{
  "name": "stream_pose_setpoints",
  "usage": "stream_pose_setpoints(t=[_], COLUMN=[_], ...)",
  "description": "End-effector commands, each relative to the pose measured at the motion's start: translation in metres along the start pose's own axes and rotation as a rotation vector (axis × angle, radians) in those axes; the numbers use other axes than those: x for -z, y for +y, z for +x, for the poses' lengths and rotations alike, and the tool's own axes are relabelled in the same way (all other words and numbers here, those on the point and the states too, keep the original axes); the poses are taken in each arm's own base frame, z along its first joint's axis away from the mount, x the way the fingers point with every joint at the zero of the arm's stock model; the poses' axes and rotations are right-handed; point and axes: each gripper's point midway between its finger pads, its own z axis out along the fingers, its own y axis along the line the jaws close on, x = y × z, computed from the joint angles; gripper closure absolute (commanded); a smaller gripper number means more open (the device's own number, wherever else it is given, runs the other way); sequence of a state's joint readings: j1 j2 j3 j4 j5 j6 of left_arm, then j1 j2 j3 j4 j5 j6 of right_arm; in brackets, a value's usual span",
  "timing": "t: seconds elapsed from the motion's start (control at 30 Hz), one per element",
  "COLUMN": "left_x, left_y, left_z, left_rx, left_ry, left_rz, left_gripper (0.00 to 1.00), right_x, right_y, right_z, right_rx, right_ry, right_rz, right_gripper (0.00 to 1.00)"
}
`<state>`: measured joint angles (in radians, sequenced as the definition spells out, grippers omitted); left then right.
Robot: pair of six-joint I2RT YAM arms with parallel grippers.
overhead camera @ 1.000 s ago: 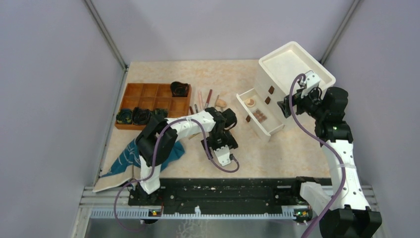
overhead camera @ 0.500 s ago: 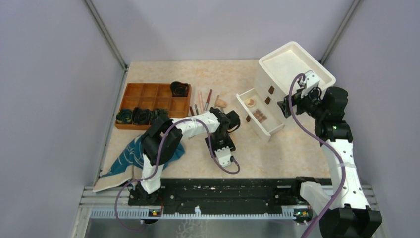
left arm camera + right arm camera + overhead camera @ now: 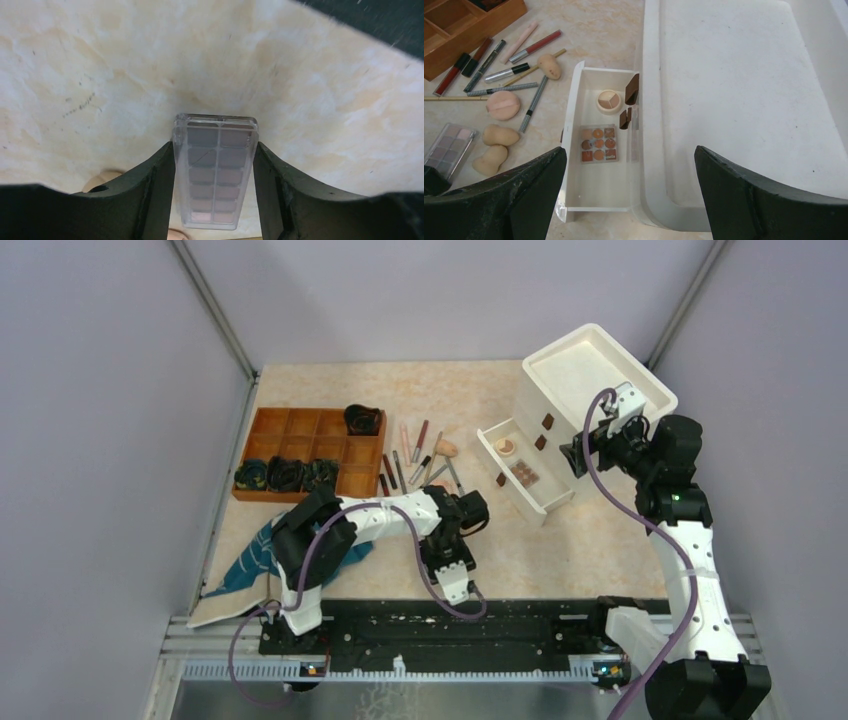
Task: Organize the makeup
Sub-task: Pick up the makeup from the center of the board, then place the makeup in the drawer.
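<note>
ABOVE THE TABLE: The left gripper [image 3: 452, 502] reaches low over the middle of the table [image 3: 560, 540], just in front of a scatter of slim pencils and tubes [image 3: 412, 455] lying beside the wooden tray [image 3: 300, 425] at the left rear. A teal cloth [image 3: 255, 555] is bunched at the near left edge. The right gripper [image 3: 577, 455] hovers by the open drawer [image 3: 545, 505] of a white drawer unit [image 3: 590, 365] at the right rear corner.

LEFT WRIST: Two dark fingers [image 3: 155, 185] press against the long sides of a clear-cased eyeshadow palette [image 3: 216, 170], the jaws drawn in narrow around it over the pale tabletop.

RIGHT WRIST: The fingers [image 3: 499, 200] stand wide apart with nothing between them, above the drawer. It holds a round compact [image 3: 608, 100] toward its back and a small nine-pan palette [image 3: 598, 144] in the middle. On the table left of the drawer lie tan sponges [image 3: 500, 135], a round pink puff [image 3: 502, 105] and the pencils, with the eyeshadow palette nearest the table's front edge, the left gripper's black tip at its end
</note>
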<state>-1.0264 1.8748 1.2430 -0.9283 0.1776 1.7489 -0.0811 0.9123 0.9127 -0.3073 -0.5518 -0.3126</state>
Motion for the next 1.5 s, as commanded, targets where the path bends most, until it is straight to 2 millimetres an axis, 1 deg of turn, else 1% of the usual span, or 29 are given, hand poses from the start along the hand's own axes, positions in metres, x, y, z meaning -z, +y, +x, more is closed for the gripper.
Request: stream_pose_setpoints(t=[0.0, 0.13, 0.3, 0.5, 0.7, 0.77, 0.83, 1.0, 1.13, 1.2, 1.27, 1.47], left_x=[0.001, 0.019, 0.044, 0.076, 0.105, 0.113, 0.118, 0.127, 0.132, 0.133, 0.131, 0.138], left_y=[-0.018, -0.015, -0.006, 0.018, 0.055, 0.067, 0.082, 0.128, 0.166, 0.18, 0.193, 0.221], left_z=[-0.037, -0.039, -0.04, -0.035, -0.016, -0.008, -0.004, -0.007, -0.007, -0.005, -0.009, -0.008], left_rx=[0.08, 0.093, 0.065, 0.024, -0.023, -0.039, -0.057, -0.104, -0.131, -0.141, -0.155, -0.156], left_ry=[-0.108, -0.092, -0.05, 0.027, 0.18, 0.232, 0.252, 0.239, 0.235, 0.24, 0.211, 0.136], left_rz=[0.012, -0.045, -0.118, -0.179, -0.239, -0.253, -0.269, -0.335, -0.402, -0.426, -0.448, -0.534], left_gripper=[0.57, 0.63, 0.65, 0.68, 0.72, 0.73, 0.73, 0.74, 0.74, 0.74, 0.75, 0.74], right_x=[0.005, 0.004, 0.004, 0.005, 0.007, 0.008, 0.01, 0.014, 0.016, 0.016, 0.016, 0.017], right_y=[-0.004, -0.004, -0.004, -0.004, -0.006, -0.006, -0.006, -0.005, -0.004, -0.004, -0.004, -0.003], right_z=[-0.016, -0.015, -0.015, -0.017, -0.02, -0.022, -0.025, -0.033, -0.034, -0.034, -0.034, -0.036], right_rx=[0.025, 0.023, 0.023, 0.024, 0.024, 0.021, 0.016, 0.014, 0.017, 0.016, 0.017, 0.021], right_ry=[-0.039, -0.036, -0.036, -0.041, -0.048, -0.052, -0.058, -0.077, -0.083, -0.083, -0.084, -0.088], right_rz=[0.005, 0.002, 0.006, 0.006, 0.023, 0.028, 0.032, 0.037, 0.038, 0.036, 0.034, 0.036], right_gripper=[0.01, 0.01, 0.01, 0.01, 0.01, 0.01, 0.01, 0.01, 0.01, 0.01, 0.01, 0.01])
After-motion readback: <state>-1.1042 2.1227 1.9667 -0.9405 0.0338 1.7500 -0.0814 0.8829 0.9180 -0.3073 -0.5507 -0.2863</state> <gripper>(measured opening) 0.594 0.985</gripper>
